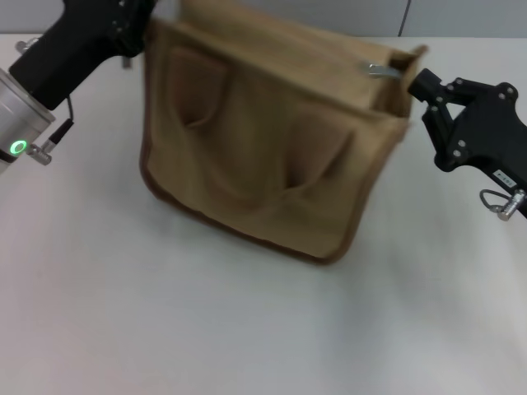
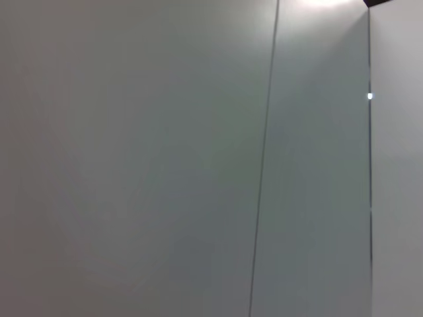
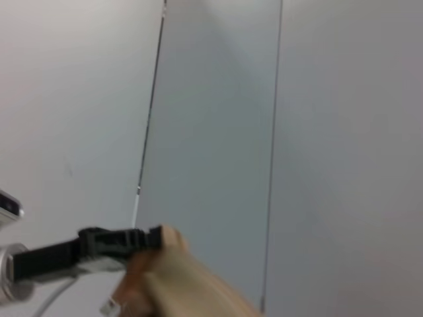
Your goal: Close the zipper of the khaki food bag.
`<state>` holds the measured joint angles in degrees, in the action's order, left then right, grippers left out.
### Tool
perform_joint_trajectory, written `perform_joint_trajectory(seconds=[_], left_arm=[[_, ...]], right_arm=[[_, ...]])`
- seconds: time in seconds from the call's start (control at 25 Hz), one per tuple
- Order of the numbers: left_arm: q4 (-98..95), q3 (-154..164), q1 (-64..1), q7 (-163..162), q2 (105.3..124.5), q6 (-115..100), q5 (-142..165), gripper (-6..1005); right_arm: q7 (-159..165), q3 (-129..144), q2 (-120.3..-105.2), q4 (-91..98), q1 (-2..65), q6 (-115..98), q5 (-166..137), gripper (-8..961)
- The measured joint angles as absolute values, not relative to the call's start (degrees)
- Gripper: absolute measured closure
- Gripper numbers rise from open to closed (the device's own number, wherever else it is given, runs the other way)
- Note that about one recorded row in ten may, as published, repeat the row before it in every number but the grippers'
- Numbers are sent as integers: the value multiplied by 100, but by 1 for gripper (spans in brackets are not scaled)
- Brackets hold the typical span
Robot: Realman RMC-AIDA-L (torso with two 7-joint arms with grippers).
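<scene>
My left gripper point(image 1: 142, 33) sits at the far left corner of the khaki food bag point(image 1: 263, 140); from the right wrist camera it looks clamped on that corner, though I cannot tell for sure. The bag hangs above the white worktop point(image 1: 247, 329), handles facing me. The zipper point(image 1: 380, 70) pull shows silver near the bag's right end. My right gripper point(image 1: 416, 82) hovers just beside that end; it is shut

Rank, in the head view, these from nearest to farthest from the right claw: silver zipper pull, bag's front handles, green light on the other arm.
From the right gripper:
1. Silver zipper pull, just beside it at the bag's top corner.
2. Front handles, mid-bag.
3. Green light, far across on the left arm.
</scene>
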<state>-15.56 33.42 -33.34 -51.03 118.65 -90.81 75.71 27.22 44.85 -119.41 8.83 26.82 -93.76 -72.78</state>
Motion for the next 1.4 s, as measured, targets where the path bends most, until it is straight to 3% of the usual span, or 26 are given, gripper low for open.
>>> perform_joint_trajectory(seconds=[0.52,0.72,0.84,0.92,1.4], left_arm=[[-1556,3358,-3149,-5294,11861,-9452,7567,927],[-1681,3313,-3152,-5835,11846,-9813,7523,919],[-1761,3311,-3151,-6109,11857,-10099,7341,783],[-1764,3320,-3158,-6272,11857,-10397,7227,693],[-2744,4863,-2659,-6430,11830,-10993,8065,435]], right_arm=[[3436,4479,-11952,857,2589,-9695,-7250,954],[3505,4508,-11953,792,2585,-9736,-7250,892],[3506,4531,-11953,779,2584,-9738,-7251,711],[3508,4544,-11959,756,2583,-9738,-7255,701],[4528,4637,-11917,1149,2493,-10437,-7629,643]])
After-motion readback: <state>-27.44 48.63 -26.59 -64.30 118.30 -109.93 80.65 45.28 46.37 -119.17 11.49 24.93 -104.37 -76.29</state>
